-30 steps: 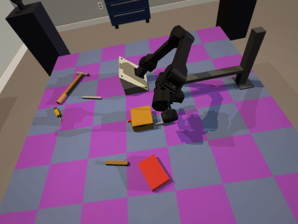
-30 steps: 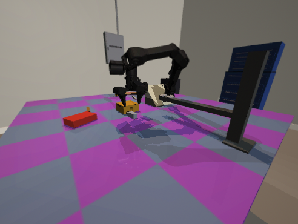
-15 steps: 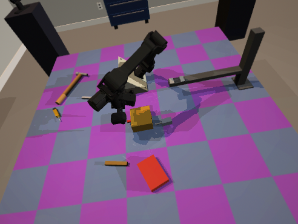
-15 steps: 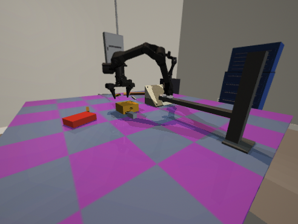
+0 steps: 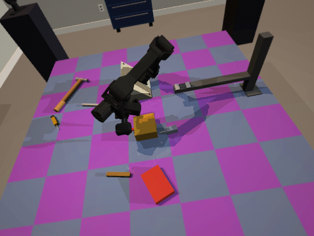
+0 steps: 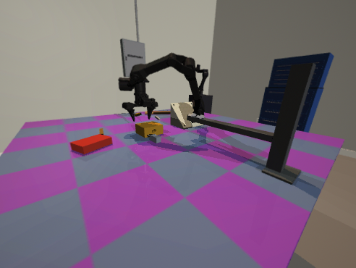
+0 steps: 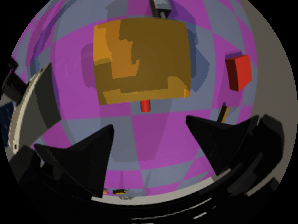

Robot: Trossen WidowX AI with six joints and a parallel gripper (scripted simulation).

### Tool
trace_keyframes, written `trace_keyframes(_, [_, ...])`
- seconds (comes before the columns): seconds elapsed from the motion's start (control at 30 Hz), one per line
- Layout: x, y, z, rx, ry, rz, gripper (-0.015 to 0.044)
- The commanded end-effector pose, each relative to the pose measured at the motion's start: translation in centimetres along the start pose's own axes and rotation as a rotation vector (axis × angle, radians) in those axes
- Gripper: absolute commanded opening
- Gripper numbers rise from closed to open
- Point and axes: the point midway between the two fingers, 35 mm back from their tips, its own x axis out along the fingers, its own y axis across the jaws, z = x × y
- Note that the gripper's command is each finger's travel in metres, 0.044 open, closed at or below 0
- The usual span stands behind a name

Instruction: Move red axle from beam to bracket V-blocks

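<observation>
Red axle (image 5: 133, 129) (image 7: 145, 106) pokes from the yellow beam (image 5: 145, 126) (image 6: 149, 129) (image 7: 142, 62), my gripper (image 5: 124, 128) (image 6: 140, 119) (image 7: 150, 123) spread wide and empty above; I judge extraction is next, needing a lower, centred grasp on that end.

Beam (image 5: 146, 125) (image 6: 149, 129) (image 7: 145, 60) lies between arm's base side and slab (image 5: 157, 184) (image 6: 91, 143) (image 7: 240, 73); bracket (image 5: 220, 81) (image 6: 235, 128), apparently, behind right.

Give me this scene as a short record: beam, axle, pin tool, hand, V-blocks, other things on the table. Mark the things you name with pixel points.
beam: yellow-orange block (image 5: 145, 125) (image 6: 147, 130) (image 7: 150, 60), on the checkered table top
axle: red end (image 5: 133, 129) (image 7: 145, 106) sticking out of one side of the beam
pin tool: small grey piece (image 5: 171, 129) (image 6: 155, 138) (image 7: 161, 7) with a thin pin, on the opposite side
hand: open (image 6: 142, 119) (image 7: 150, 123), nothing between the fingers
V-blocks: on the bracket arm (image 5: 220, 80) (image 6: 235, 127), no axle in them
others: hammer (image 5: 71, 94), red block (image 5: 157, 184) (image 6: 91, 143) (image 7: 240, 73)
</observation>
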Motion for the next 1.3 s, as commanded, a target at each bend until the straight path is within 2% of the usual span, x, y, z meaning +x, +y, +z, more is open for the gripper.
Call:
trace_keyframes(0.0, [0.8, 0.2, 0.0, 0.01, -0.009, 0.002, 0.044])
trace_keyframes(0.63, [3.9, 0.3, 0.1, 0.01, -0.011, 0.002, 0.044])
trace_keyframes(0.93, [3.9, 0.3, 0.1, 0.01, -0.011, 0.002, 0.044])
trace_keyframes(1.27, [3.8, 0.2, 0.1, 0.003, -0.005, 0.003, 0.0177])
